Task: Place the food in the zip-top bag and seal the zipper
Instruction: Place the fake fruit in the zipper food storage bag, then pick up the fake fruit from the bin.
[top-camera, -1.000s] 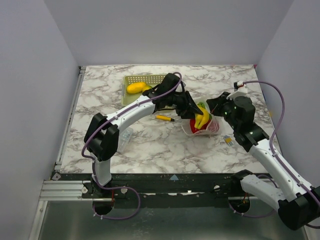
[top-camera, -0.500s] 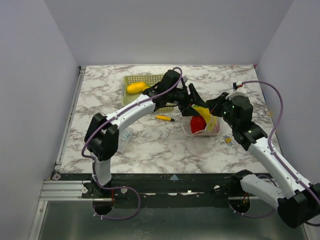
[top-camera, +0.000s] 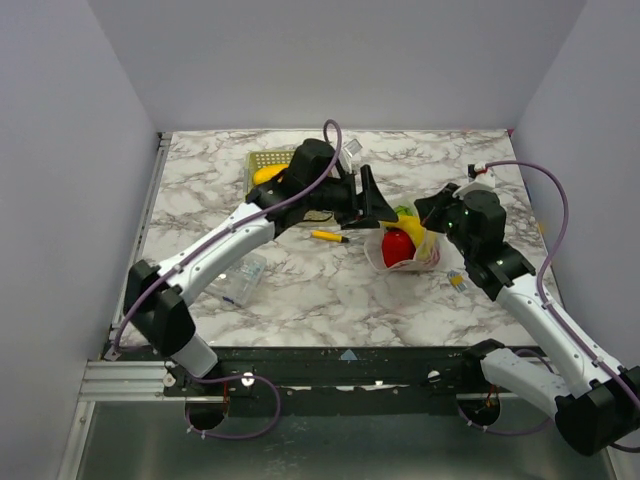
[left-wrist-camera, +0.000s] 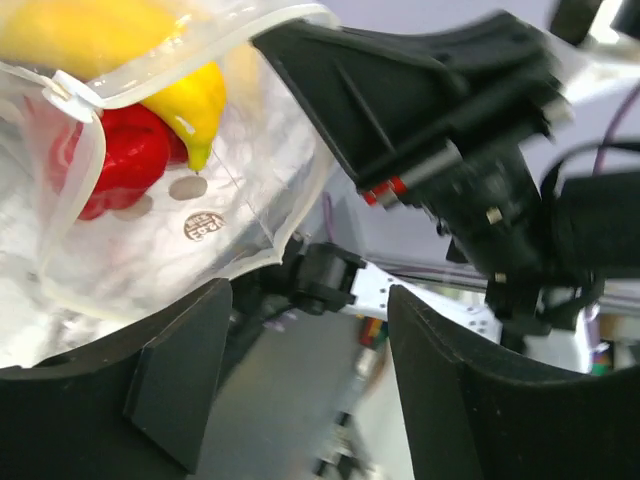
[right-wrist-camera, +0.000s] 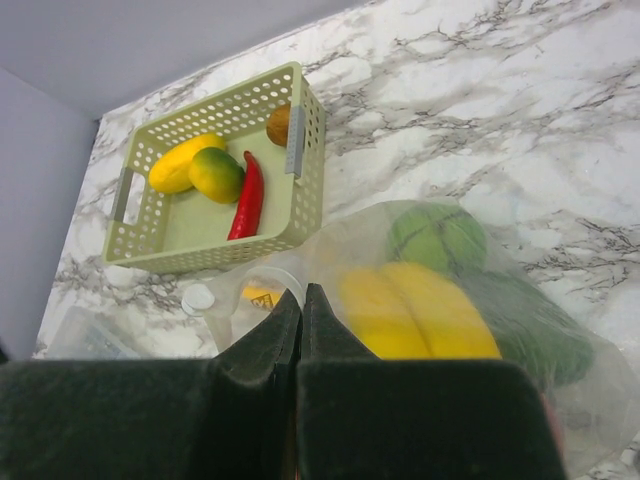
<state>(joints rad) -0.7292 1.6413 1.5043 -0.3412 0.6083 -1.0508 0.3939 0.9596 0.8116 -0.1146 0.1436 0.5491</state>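
The zip-top bag (top-camera: 433, 256) lies open on the marble right of centre. It holds food: a yellow banana (top-camera: 408, 229), a red piece (top-camera: 396, 245) and green pieces (right-wrist-camera: 437, 237). My right gripper (top-camera: 428, 213) is shut on the bag's upper rim (right-wrist-camera: 262, 282), holding the mouth up. My left gripper (top-camera: 377, 203) hovers just left of the mouth, open, with nothing between its fingers. In the left wrist view the bag (left-wrist-camera: 210, 240), banana (left-wrist-camera: 190, 100) and red piece (left-wrist-camera: 120, 160) sit above the open left gripper (left-wrist-camera: 310, 390). The zipper strip is hard to tell apart from the bag.
A yellow-green mesh basket (top-camera: 262, 160) stands at the back, left of centre, holding a yellow fruit (right-wrist-camera: 180, 165), a green-orange one (right-wrist-camera: 215, 173), a red chilli (right-wrist-camera: 248, 195) and a brown piece (right-wrist-camera: 279, 123). A yellow-and-black stick (top-camera: 328, 236) and a flat clear packet (top-camera: 240, 278) lie on the marble.
My left gripper has opened, let go of the banana into the bag and drawn back up and to the left. The right gripper has kept its hold on the rim.
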